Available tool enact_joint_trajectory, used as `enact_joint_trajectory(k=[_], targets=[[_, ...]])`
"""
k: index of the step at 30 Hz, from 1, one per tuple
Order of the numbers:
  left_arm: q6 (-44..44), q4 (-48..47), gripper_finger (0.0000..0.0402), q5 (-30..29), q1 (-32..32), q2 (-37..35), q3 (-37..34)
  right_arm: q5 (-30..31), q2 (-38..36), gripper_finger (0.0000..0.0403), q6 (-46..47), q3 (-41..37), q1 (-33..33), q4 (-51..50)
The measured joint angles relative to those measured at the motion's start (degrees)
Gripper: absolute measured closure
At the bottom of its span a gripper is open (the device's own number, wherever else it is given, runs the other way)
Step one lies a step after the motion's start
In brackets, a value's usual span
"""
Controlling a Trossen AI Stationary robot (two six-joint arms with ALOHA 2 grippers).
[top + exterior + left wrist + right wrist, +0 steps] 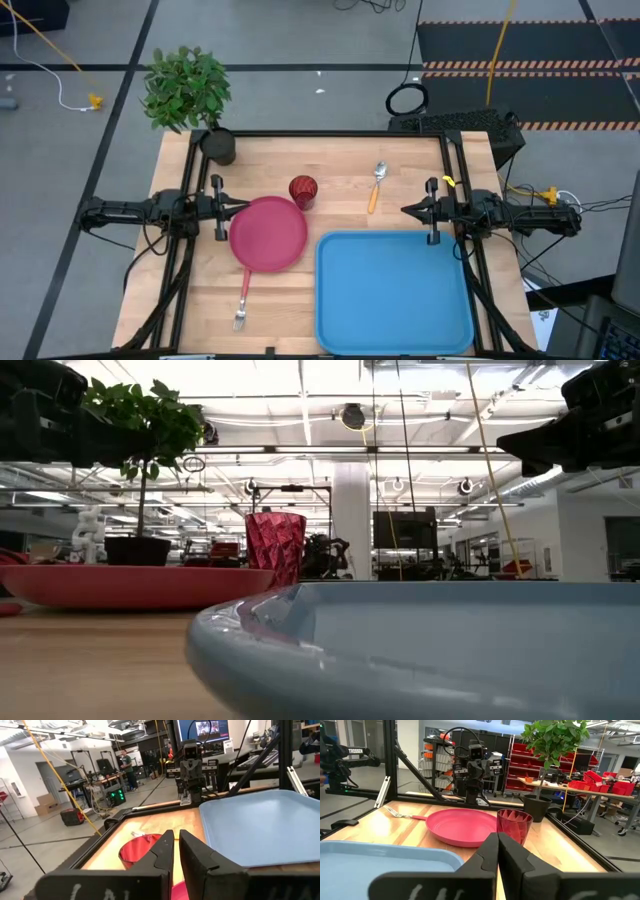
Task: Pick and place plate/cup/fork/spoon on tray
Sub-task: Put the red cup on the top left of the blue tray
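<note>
The pinkish-red plate [268, 233] lies flat on the table left of centre. The dark red cup [303, 190] stands upright just beyond it. The orange-handled spoon [376, 185] lies at the far middle, and the pink-handled fork [242, 300] lies near the front edge, left of the light-blue tray [393, 290]. My left gripper [240, 207] hovers shut and empty over the plate's left rim. My right gripper [405, 210] hovers shut and empty above the tray's far edge. The right wrist view shows the plate [462, 826], cup [515, 825] and fork [402, 814].
A dark pot with a green plant [217, 145] stands at the table's far left corner. Black frame rails [320, 133] run along the table's edges. Bare wood shows between the cup and the spoon and in front of the plate.
</note>
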Motion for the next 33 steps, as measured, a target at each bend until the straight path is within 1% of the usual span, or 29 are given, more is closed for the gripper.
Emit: enact_joint_trajectory(k=[2, 4, 9, 12, 16, 19, 21, 24, 29, 33], targets=[[-3.65, 0.32, 0.0369, 0.02, 0.0, -0.02, 0.0, 0.0, 0.02, 0.0403, 0.0, -0.02, -0.01, 0.0], [-5.14, 3.34, 0.0369, 0.04, 0.0, 0.02, 0.0, -0.01, 0.01, 0.0403, 0.0, -0.01, 0.01, 0.02], [-2.12, 13.71, 0.0369, 0.6, -0.42, 0.04, 0.21, 0.0, 0.0, 0.0403, 0.02, 0.0, 0.0, 0.02], [-1.39, 13.88, 0.0369, 0.76, -0.9, 1.15, 3.02, 0.0, 0.02, 0.0403, 0.0, 0.0, -0.01, 0.02], [-1.36, 13.45, 0.0369, 0.78, -1.64, 5.39, 8.28, -0.02, 0.02, 0.0403, 0.02, 0.0, -0.01, 0.04], [-1.2, 13.36, 0.0369, 0.86, -2.37, 9.91, 13.41, 0.0, 0.02, 0.0403, 0.0, 0.0, -0.01, 0.44], [-1.19, 12.05, 0.0369, 1.66, -3.07, 13.47, 17.65, 0.0, 0.02, 0.0403, 0.0, 0.0, 0.01, 2.64], [-1.26, 6.9, 0.0369, 2.72, -4.32, 19.34, 25.3, 0.0, 0.02, 0.0403, 0.0, -0.02, -0.02, 7.2], [-1.39, -3.48, 0.0369, 2.76, -6.31, 29.47, 39.2, 0.0, 0.02, 0.0403, 0.02, -0.02, 0.0, 15.38], [-1.54, -10.72, 0.0369, 2.75, -7.45, 37.37, 50.06, 0.0, 0.02, 0.0403, 0.01, -0.02, -0.01, 19.11]])
